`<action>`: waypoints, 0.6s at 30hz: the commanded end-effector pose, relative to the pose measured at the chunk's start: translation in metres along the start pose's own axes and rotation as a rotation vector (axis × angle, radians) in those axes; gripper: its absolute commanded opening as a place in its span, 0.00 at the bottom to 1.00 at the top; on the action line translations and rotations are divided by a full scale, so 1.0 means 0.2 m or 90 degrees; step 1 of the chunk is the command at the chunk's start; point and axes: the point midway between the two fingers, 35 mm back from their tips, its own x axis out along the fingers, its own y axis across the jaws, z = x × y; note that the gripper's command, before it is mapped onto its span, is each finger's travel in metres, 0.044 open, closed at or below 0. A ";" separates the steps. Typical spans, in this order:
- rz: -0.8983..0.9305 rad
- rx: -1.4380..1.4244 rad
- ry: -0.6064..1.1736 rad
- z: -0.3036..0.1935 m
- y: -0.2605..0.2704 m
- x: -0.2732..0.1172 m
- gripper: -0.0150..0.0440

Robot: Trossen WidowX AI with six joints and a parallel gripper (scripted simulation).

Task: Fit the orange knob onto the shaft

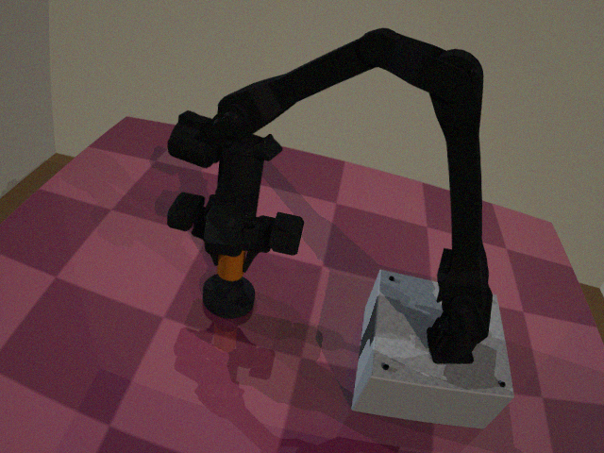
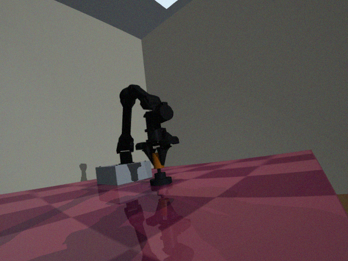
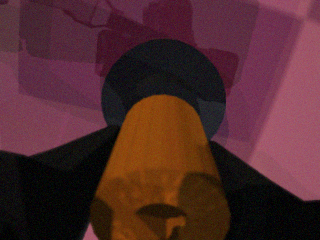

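Note:
My gripper (image 1: pixel 231 267) (image 2: pixel 158 164) (image 3: pixel 162 141) points down and is shut on the orange knob (image 1: pixel 230 271) (image 2: pixel 157 160) (image 3: pixel 162 165), with one finger on each side of it. The knob leans slightly in the exterior view, its top toward the left. It is above the dark round pedestal (image 1: pixel 227 298) (image 2: pixel 160 181) (image 3: pixel 165 55). A short length of the dark shaft (image 2: pixel 159 170) shows between the knob's lower end and the pedestal's raised middle. The knob is not down on the pedestal. The knob's hole and the shaft's flat side are hidden.
The arm's grey base box (image 1: pixel 434 404) (image 2: pixel 106 175) stands right of the pedestal in the top view and behind it to the left in the exterior view. The pink checkered table top (image 1: pixel 131 293) (image 2: pixel 267 213) shows reflections and shadows of the arm.

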 end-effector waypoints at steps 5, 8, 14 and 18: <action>-0.004 0.655 -0.001 0.00 0.01 0.00 0.25; -0.004 0.742 -0.002 0.00 0.01 0.00 0.25; -0.004 0.916 -0.002 0.00 0.00 -0.01 0.25; -0.004 1.031 -0.003 0.00 -0.01 -0.02 0.25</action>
